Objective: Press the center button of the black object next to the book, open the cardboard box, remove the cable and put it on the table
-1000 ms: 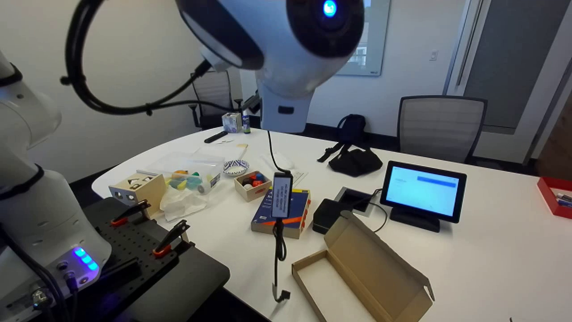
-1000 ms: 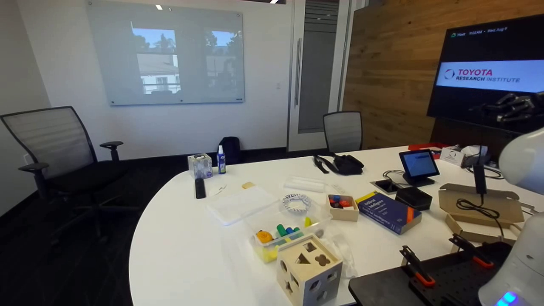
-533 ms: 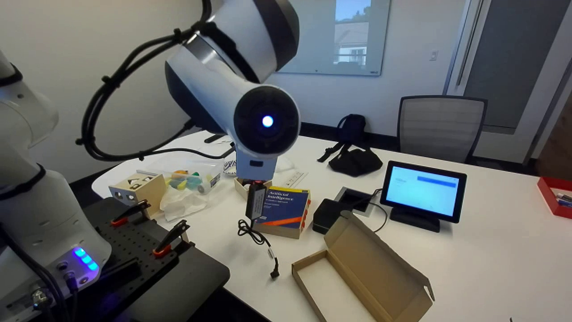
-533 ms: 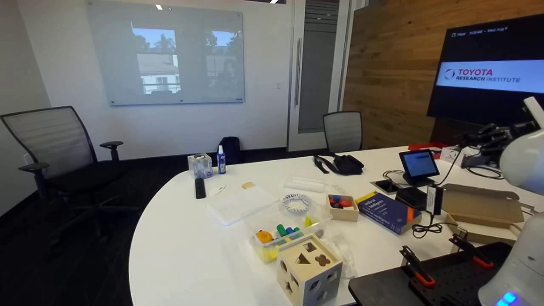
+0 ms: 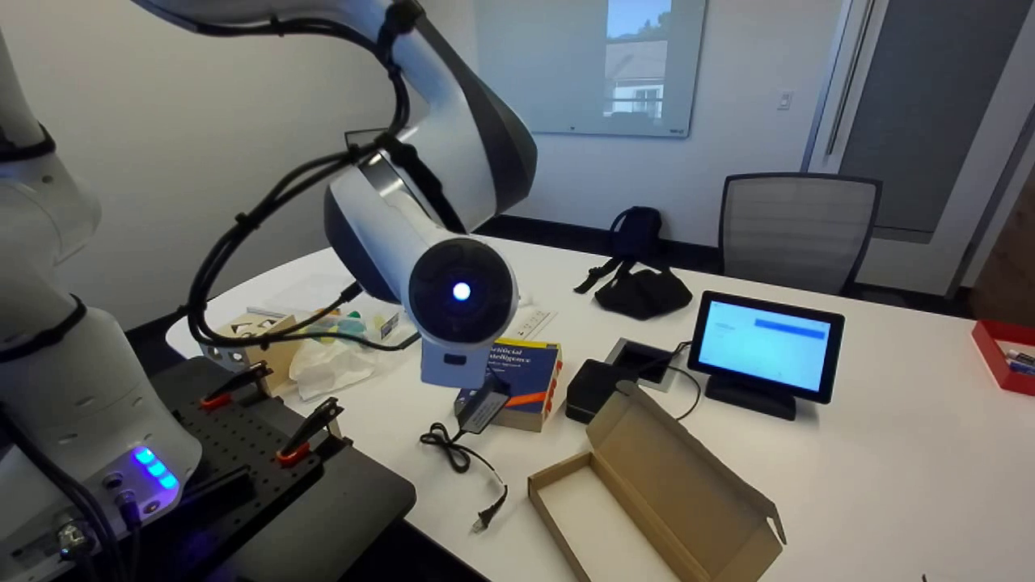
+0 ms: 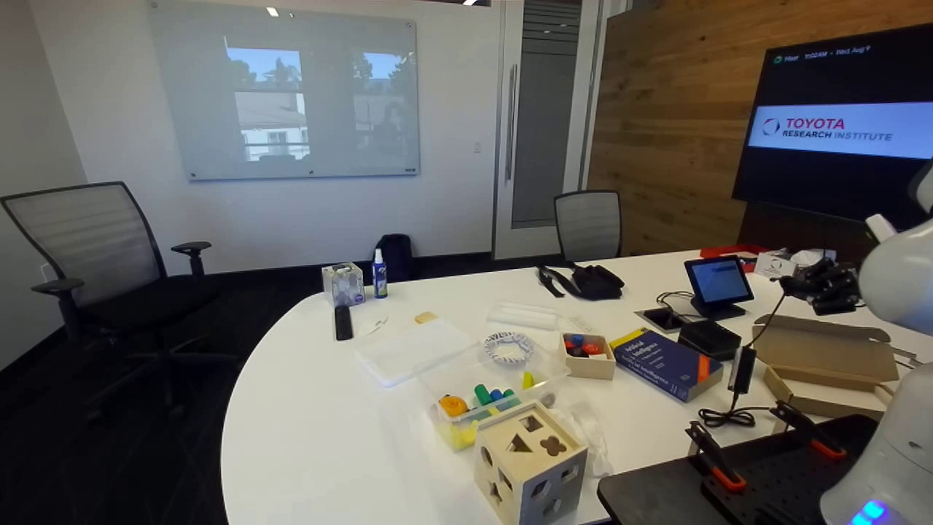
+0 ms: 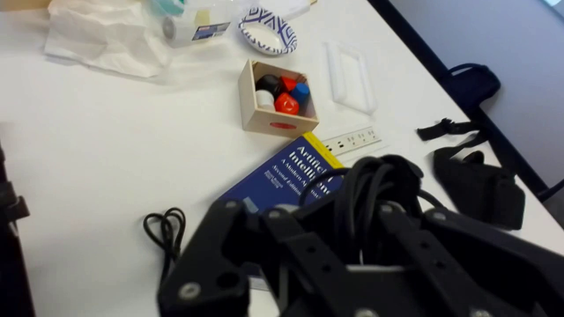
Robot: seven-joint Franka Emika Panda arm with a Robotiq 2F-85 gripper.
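Observation:
My gripper [image 6: 824, 286] is shut on the coiled part of the black cable [image 7: 365, 185], well above the table. The cable's black brick [image 5: 483, 408] hangs tilted in front of the book [image 5: 525, 368]. A lower loop [image 6: 729, 417] and plug end hang at or just above the white table [image 5: 889, 469]; I cannot tell if they touch it. My wrist hides the fingers in an exterior view. The cardboard box [image 5: 671, 485] stands open with its lid up, its visible inside bare. The small black object [image 5: 594, 390] sits between book and box, its top button not visible.
A lit tablet [image 5: 768, 347] stands behind the black object. A wooden box of coloured blocks [image 7: 277, 101], a patterned bowl [image 7: 269, 33] and a wooden shape cube [image 6: 532, 459] lie beyond the book. Orange-tipped clamps [image 5: 307, 436] stick up on the robot's base plate.
My gripper has come down and swung the cable away from the box to beside the book. The brick has gone from hanging straight to tilted, and the loops are lower.

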